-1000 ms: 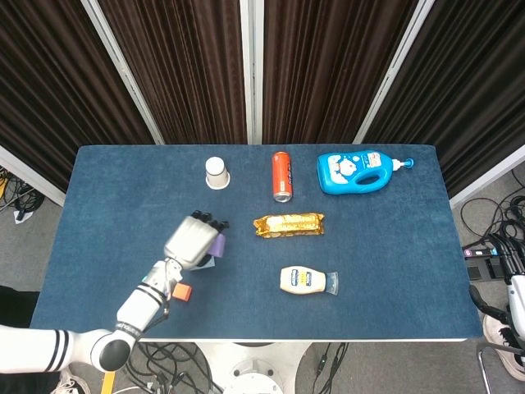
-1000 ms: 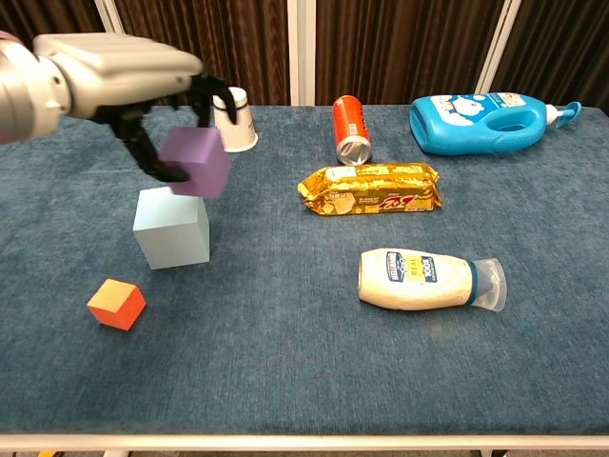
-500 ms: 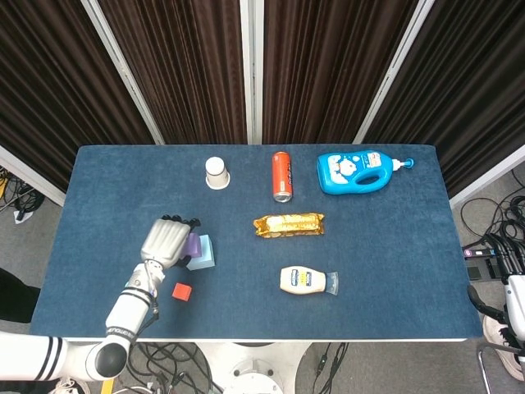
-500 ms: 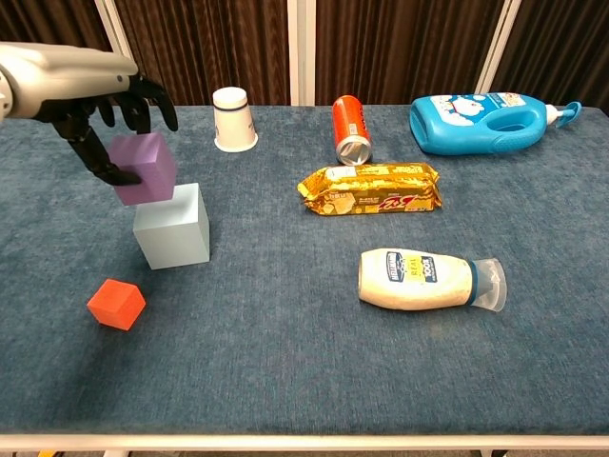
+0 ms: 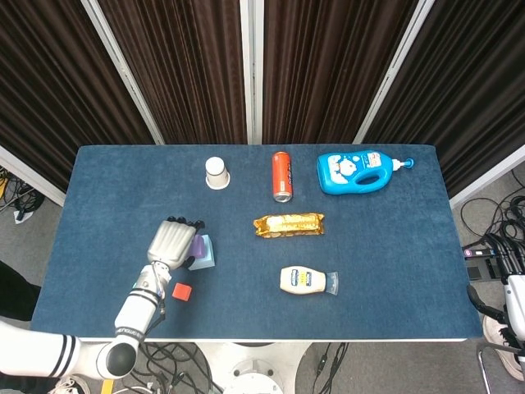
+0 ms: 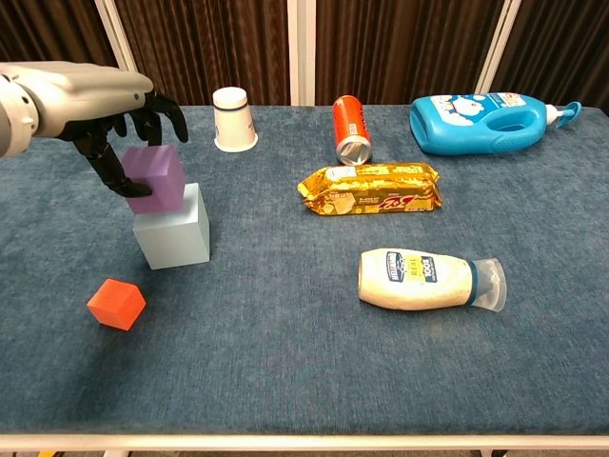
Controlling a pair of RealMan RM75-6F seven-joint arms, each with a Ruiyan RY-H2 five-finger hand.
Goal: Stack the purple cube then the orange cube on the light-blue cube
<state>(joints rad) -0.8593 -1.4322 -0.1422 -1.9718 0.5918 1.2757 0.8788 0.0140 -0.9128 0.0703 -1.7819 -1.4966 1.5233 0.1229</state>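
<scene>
— Where are you?
— My left hand (image 6: 114,119) grips the purple cube (image 6: 158,178), low over the light-blue cube's (image 6: 173,228) far-left edge, tilted.
— Next?
— I'd centre it, level it, then let go. The orange cube (image 6: 116,304) waits on the table.

Even overhead light is flooding both views, nothing blowing out. The orange cube (image 6: 116,304) and mayonnaise bottle (image 6: 419,279) are casting only soft, short shadows on the desk (image 6: 314,371). Focus is holding sharp; chest view is bending slightly toward its edges.
</scene>
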